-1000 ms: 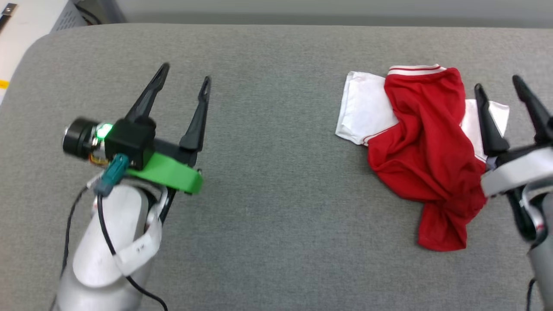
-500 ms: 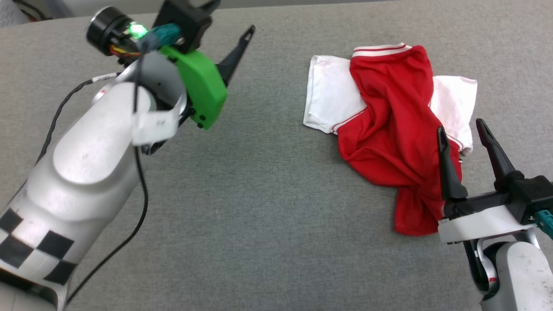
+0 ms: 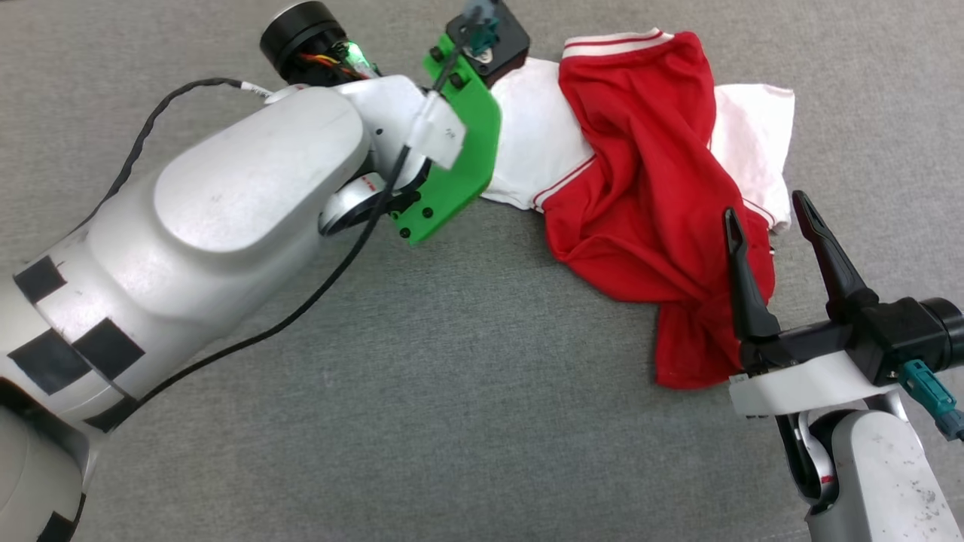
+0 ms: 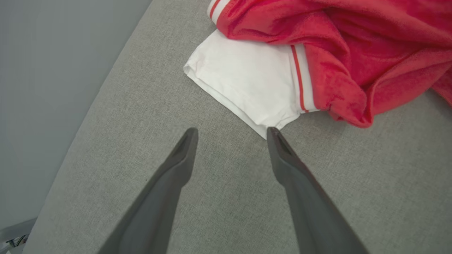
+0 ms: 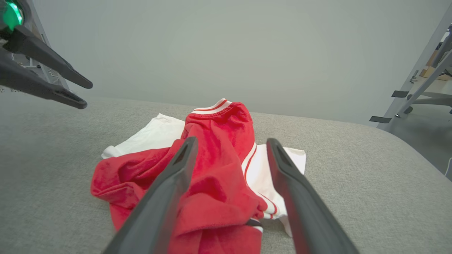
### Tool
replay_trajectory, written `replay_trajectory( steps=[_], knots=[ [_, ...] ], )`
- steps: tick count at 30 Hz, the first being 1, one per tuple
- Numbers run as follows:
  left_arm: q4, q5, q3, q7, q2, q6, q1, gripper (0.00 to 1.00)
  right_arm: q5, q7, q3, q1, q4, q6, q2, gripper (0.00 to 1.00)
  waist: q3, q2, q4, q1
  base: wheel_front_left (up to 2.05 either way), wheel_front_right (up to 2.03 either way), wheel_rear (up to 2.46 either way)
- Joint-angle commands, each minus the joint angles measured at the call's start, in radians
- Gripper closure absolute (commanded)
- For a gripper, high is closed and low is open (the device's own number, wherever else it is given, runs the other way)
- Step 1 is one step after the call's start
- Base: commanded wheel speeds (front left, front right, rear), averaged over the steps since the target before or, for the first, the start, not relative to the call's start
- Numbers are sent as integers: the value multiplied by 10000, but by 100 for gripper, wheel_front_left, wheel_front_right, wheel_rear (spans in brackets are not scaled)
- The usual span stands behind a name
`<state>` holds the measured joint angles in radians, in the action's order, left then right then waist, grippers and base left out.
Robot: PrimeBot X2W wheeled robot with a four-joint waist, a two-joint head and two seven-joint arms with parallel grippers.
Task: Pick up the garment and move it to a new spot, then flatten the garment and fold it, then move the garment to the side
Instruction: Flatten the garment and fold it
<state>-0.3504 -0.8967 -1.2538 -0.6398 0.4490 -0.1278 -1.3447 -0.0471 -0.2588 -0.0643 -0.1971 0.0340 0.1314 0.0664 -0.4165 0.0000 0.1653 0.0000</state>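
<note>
Pickup step: my left claw (image 4: 232, 130) and right claw (image 3: 764, 205) both gape empty at the edges of the shirt (image 3: 648, 188); next I lower and pinch cloth.

Head view: high, steeply down on grey surface (image 3: 452, 421); garment (image 3: 640, 188) just ahead of right gripper (image 3: 764, 205) tips. Left wrist view: close, downward along left gripper (image 4: 232, 131), white sleeve (image 4: 247, 81) at tips. Right wrist view: low, near level, garment between fingers (image 5: 162, 201). All three share garment.
</note>
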Motion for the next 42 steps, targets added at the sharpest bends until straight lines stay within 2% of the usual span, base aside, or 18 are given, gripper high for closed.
replay_trajectory(
  steps=[1,7,10,16,20,21,23,28,34,42],
  knots=[
    [68,-112,-132,-374,-82,-28,-288,0,-8,-30,-44,-220,70,-7,-56,0,-436,0,390,0,0,0,0],
    [634,296,-259,-1828,-296,-28,-263,0,-135,-30,-270,-526,123,-7,-135,0,-1028,0,839,0,0,0,0],
    [1017,764,-261,-2656,-228,-28,-27,0,-206,-30,-371,-649,129,-7,-151,0,-1288,0,1024,0,0,0,0],
    [1085,1191,-263,-2944,89,-28,317,0,-602,-30,-537,-859,190,-7,-159,0,-1670,0,1327,0,0,0,0],
    [1197,1565,-264,-3492,373,-28,732,0,-714,-30,-567,-891,178,-7,-160,0,-1750,0,1397,0,0,0,0],
    [1242,1618,-264,-3580,464,-28,816,54,-730,-30,-565,-896,175,-7,-160,0,-1757,0,1407,0,0,0,0],
    [1327,1707,-264,-3644,605,-28,931,100,-748,-30,-552,-902,172,-7,-160,0,-1757,0,1405,0,0,0,0],
    [1431,1595,-264,-3111,654,-28,880,100,-675,-30,-450,-854,159,-7,-161,0,-1571,0,1160,0,0,0,0],
    [1674,1632,-264,-1688,692,-29,533,100,-265,-30,-138,-566,99,-7,-161,0,-833,0,541,0,0,0,0],
    [1789,1589,-265,95,1456,-29,404,100,138,-30,307,-9,29,-7,-162,0,157,0,-585,0,0,0,0]
  ],
)
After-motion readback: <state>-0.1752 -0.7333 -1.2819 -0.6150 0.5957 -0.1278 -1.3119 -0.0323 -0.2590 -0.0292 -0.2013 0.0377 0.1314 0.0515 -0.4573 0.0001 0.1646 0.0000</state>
